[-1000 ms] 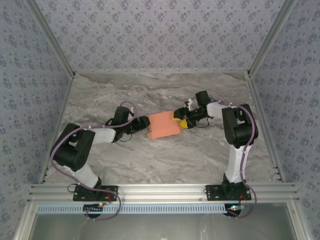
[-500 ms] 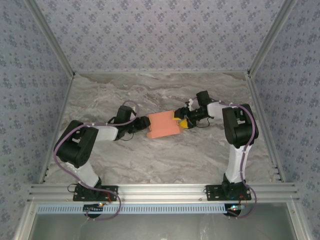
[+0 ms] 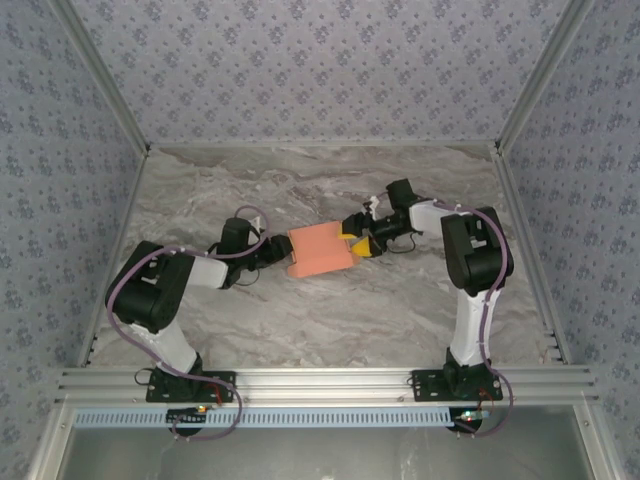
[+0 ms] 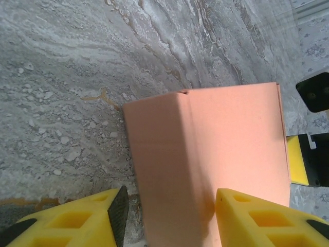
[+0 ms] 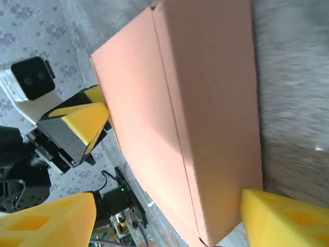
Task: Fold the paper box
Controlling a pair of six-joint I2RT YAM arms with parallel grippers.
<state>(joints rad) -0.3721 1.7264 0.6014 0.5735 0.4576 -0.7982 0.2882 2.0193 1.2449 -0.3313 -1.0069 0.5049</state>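
Observation:
The paper box [image 3: 320, 251] is a salmon-orange folded box lying on the marble table [image 3: 300, 320] between the two arms. My left gripper [image 3: 283, 254] straddles its left end. In the left wrist view the box [image 4: 216, 149] runs away from the yellow fingers [image 4: 77, 221]; one pad touches its top face and the other stands a small gap off its side. My right gripper [image 3: 352, 243] is at the box's right end. Its fingers [image 5: 285, 221] stand wide apart around the box [image 5: 195, 113], with clear air on one side.
The table is ringed by patterned walls [image 3: 300, 70] at the back and sides. An aluminium rail [image 3: 320, 382] carries both arm bases along the near edge. The left gripper's yellow fingertip [image 5: 82, 121] shows at the box's far end in the right wrist view.
The box and both grippers have shifted slightly left. The left jaws have narrowed around the box's end, and the right jaws have widened a little.

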